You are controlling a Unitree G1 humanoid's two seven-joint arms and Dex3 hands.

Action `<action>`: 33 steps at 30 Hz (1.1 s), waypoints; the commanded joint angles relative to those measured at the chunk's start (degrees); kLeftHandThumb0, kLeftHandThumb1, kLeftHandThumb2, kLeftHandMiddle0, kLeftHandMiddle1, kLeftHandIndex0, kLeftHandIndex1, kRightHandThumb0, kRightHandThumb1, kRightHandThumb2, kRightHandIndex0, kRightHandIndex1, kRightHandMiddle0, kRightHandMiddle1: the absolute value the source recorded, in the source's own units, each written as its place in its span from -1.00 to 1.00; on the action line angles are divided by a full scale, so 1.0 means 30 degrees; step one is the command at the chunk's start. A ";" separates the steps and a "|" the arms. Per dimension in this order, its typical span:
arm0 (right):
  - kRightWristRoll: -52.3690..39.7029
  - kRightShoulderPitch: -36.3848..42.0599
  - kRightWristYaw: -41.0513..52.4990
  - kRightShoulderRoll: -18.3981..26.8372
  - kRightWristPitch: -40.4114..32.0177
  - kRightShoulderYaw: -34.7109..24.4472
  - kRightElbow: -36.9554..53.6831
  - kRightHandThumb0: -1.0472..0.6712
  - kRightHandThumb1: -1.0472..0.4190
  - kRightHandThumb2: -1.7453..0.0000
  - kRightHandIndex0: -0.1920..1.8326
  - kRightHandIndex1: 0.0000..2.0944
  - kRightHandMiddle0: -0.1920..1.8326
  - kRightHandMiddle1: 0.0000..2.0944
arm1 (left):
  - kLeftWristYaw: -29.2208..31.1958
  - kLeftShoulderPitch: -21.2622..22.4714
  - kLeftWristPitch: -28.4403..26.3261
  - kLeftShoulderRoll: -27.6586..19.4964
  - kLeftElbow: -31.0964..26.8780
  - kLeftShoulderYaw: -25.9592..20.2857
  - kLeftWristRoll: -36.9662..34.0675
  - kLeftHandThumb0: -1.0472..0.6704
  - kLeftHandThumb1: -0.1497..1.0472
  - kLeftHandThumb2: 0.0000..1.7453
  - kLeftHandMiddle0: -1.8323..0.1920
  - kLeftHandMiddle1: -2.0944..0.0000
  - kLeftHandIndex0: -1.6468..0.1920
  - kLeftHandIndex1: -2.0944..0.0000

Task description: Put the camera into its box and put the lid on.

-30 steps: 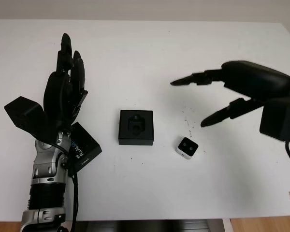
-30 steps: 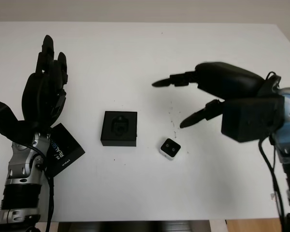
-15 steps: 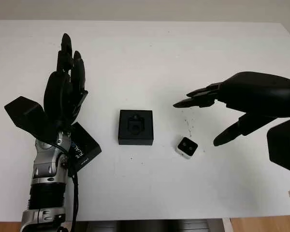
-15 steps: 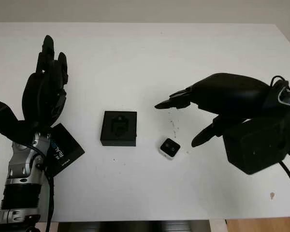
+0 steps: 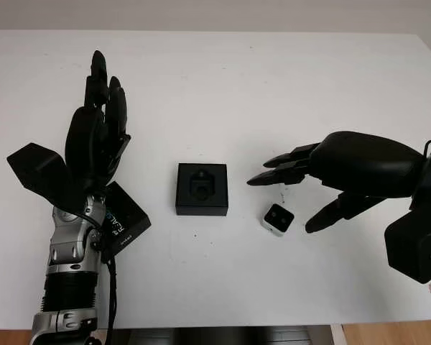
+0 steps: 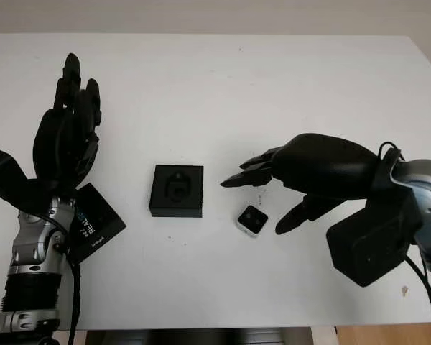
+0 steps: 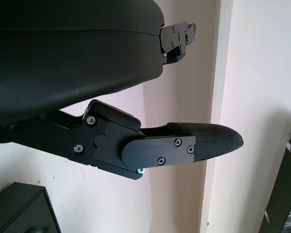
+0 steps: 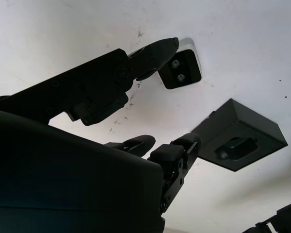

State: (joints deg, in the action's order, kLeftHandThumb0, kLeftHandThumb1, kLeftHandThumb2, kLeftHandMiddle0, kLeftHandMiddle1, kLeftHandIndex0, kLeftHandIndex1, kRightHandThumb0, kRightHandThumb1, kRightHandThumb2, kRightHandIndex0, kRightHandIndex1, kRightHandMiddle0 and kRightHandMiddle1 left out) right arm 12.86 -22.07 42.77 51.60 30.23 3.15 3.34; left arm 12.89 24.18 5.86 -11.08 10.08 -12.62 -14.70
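My right robot hand [image 5: 291,194] hovers released over the camera [image 5: 278,219], right of the box [image 5: 202,189]; my left robot hand [image 5: 93,136] is released, far left.

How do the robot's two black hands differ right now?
The right hand reaches sideways over the table, open, its fingers on either side of the small camera without gripping it. The left hand is open too, pointing away from the robot, beside the open box and above the lid. Both hold nothing.
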 commanded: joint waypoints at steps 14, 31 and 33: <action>0.0923 0.0254 -0.0507 -0.0156 0.1040 0.0654 -0.1283 -0.23 -0.67 0.94 -0.35 -0.88 -0.36 -0.78 | 0.0027 -0.0002 0.0027 -0.0123 -0.0189 -0.0082 -0.0096 -0.67 1.00 -0.44 1.00 1.00 1.00 1.00; 0.1624 0.0206 -0.1389 -0.0388 0.1584 0.0982 -0.2412 -0.19 -0.71 0.93 -0.38 -0.68 -0.70 -0.06 | 0.0003 0.0015 -0.0027 -0.0086 -0.0207 -0.0031 -0.0056 -0.68 1.00 -0.44 1.00 1.00 1.00 1.00; 0.1762 0.0270 -0.1475 -0.0415 0.1452 0.0980 -0.2293 -0.20 -0.74 0.93 -0.45 -0.57 -0.71 -0.06 | 0.0026 0.0010 0.0062 -0.0072 -0.0155 -0.0050 -0.0075 -0.68 1.00 -0.44 1.00 1.00 1.00 1.00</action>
State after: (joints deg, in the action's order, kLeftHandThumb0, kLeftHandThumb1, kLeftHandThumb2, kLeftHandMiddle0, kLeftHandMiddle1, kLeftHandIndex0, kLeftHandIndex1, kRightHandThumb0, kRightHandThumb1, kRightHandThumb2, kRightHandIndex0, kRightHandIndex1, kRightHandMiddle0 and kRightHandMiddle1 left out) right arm 17.80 -21.16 38.60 50.52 34.85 5.80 -4.17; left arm 12.93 24.18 5.60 -11.08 10.08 -12.62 -14.84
